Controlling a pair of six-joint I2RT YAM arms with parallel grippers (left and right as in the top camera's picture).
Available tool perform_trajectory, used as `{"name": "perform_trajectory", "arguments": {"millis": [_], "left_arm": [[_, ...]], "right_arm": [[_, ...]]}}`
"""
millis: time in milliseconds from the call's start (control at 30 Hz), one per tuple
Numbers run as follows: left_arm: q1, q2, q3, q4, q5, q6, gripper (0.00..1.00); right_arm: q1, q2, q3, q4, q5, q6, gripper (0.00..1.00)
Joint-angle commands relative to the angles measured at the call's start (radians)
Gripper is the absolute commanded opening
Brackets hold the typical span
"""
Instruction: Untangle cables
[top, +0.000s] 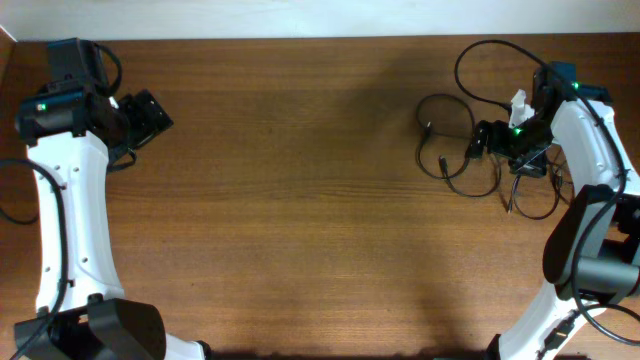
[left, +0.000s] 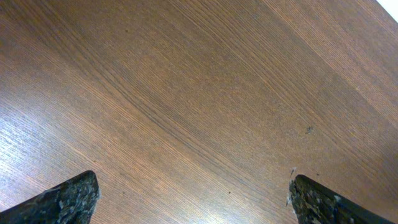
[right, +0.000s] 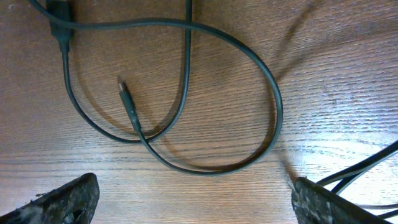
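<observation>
Overhead, the cables (top: 455, 170) lie in loose loops at two o'clock on the counter (top: 300, 200). The right claw (top: 480, 140) hovers above them, fingers apart, probably choosing a strand. The left claw (top: 150, 112), likewise apart, sits clear at ten o'clock.

The left arm (top: 62, 215) and right arm (top: 592, 150) reach forward, wrists turned inward. The left hand (top: 152, 113) and right hand (top: 481, 140) each hold 2 fingers spread wide, gripping nothing.
</observation>
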Motion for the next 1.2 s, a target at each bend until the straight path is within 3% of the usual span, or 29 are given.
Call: {"name": "perform_trajectory", "arguments": {"millis": [0, 733, 1167], "left_arm": [[0.003, 0.009, 0.001, -0.001, -0.011, -0.013, 0.99], [0.0, 0.008, 0.001, -0.002, -0.011, -0.013, 0.99], [-0.021, -0.301, 0.001, -0.002, -0.011, -0.013, 0.99]], "right_arm": [[0.0, -0.013, 0.011, 0.002, -0.005, 0.003, 0.99], [0.0, -0.013, 0.011, 0.002, -0.005, 0.003, 0.99], [0.0, -0.013, 0.011, 0.002, -0.005, 0.003, 0.99]]}}
